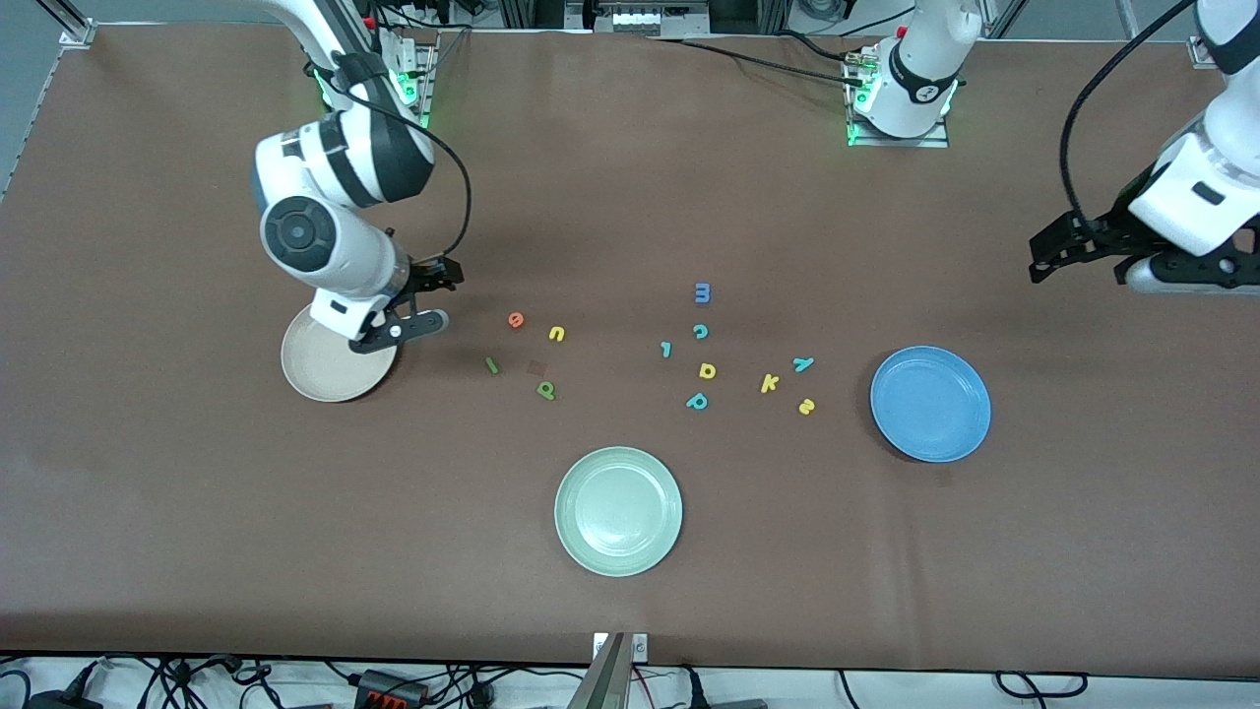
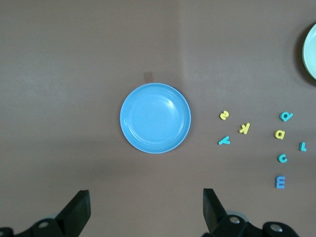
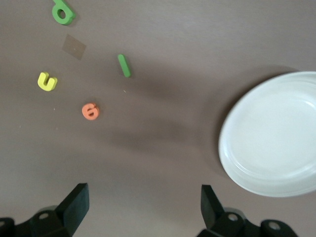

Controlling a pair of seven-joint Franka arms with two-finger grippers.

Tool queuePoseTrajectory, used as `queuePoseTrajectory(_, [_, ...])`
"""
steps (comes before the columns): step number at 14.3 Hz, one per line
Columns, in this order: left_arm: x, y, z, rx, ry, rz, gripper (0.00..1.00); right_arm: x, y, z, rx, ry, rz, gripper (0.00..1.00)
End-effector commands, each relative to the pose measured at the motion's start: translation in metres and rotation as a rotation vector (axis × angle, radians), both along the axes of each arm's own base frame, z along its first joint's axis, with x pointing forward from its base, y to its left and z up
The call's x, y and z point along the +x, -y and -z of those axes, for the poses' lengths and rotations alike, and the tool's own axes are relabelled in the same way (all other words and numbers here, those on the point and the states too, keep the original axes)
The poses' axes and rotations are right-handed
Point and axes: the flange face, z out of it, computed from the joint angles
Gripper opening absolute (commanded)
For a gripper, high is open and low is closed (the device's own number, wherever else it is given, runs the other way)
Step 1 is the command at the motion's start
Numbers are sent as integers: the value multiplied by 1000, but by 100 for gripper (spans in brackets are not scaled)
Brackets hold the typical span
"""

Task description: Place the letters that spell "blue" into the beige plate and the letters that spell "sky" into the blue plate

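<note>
Both end effectors are being held apart and empty: the right end effector (image 1: pixel 418 300) above bare counter beside the beige plate (image 1: pixel 320 379), the left end effector (image 1: pixel 1083 258) waiting above bare counter (image 1: pixel 630 197) near the blue plate (image 1: pixel 930 404). Orange "e" (image 1: pixel 516 319) and yellow "s" (image 1: pixel 806 406), lying flat between plates, are judged light, soft foam, best pinched across their edges

Orange "e" (image 1: pixel 516 319), yellow "u" (image 1: pixel 557 334), dark green "l" (image 1: pixel 492 365) and green "b" (image 1: pixel 546 390) are lying beside the empty beige plate (image 1: pixel 317 379); yellow "s" (image 1: pixel 806 406), yellow "k" (image 1: pixel 769 383) and teal "y" (image 1: pixel 803 364) are lying beside the empty blue plate (image 1: pixel 930 404).
</note>
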Motion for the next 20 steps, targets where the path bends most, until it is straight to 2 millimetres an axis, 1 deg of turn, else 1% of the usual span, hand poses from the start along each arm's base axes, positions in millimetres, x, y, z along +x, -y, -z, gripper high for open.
queuePoseTrajectory(1, [17, 14, 35, -5, -118, 37, 100, -10, -26, 26, -6, 22, 49, 100])
queuePoseTrajectory(2, [23, 18, 54, -8, -152, 43, 100, -11, -36, 35, -7, 37, 66, 100])
queuePoseTrajectory(3, [26, 35, 68, -6, -174, 73, 100, -12, -44, 45, -10, 46, 81, 100])
queuePoseTrajectory(4, [29, 47, 84, 4, -196, 90, 100, -13, -51, 53, -13, 54, 101, 100])
queuePoseTrajectory(5, [35, 62, 113, 5, -238, 106, 100, -15, -60, 65, -13, 67, 112, 100])
queuePoseTrajectory(6, [43, 79, 135, 6, -226, 123, 100, -17, -69, 75, -10, 80, 119, 100])
queuePoseTrajectory(7, [49, 103, 158, 5, -202, 137, 100, -19, -77, 84, -8, 93, 128, 100])
queuePoseTrajectory(8, [55, 117, 183, 9, -193, 93, 100, -20, -83, 89, -4, 107, 140, 100])
queuePoseTrajectory(9, [62, 124, 202, 13, -182, 41, 100, -23, -90, 97, -4, 114, 152, 100])
queuePoseTrajectory(10, [67, 136, 218, 10, -158, 8, 100, -29, -100, 104, -4, 119, 152, 96])
queuePoseTrajectory(11, [71, 145, 239, 5, -143, -28, 100, -33, -105, 114, -8, 117, 150, 95])
queuePoseTrajectory(12, [75, 150, 258, -1, -133, -64, 100, -34, -106, 119, -10, 117, 154, 90])
queuePoseTrajectory(13, [74, 161, 282, -7, -127, -91, 100, -34, -106, 124, -12, 116, 154, 89])
queuePoseTrajectory(14, [73, 175, 310, -11, -111, -108, 100, -32, -106, 125, -11, 119, 153, 87])
queuePoseTrajectory(15, [70, 180, 326, -16, -99, -128, 100, -31, -106, 123, -9, 124, 145, 81])
queuePoseTrajectory(16, [71, 184, 332, -24, -79, -155, 100, -30, -107, 124, -9, 124, 143, 78])
queuePoseTrajectory(18, [63, 204, 357, -17, -86, -169, 100, -31, -106, 129, -14, 117, 137, 65])
queuePoseTrajectory(19, [64, 201, 367, -22, -75, -173, 100, -32, -106, 130, -15, 115, 136, 56])
queuePoseTrajectory(20, [62, 197, 373, -27, -64, -180, 100, -31, -107, 129, -14, 117, 137, 53])
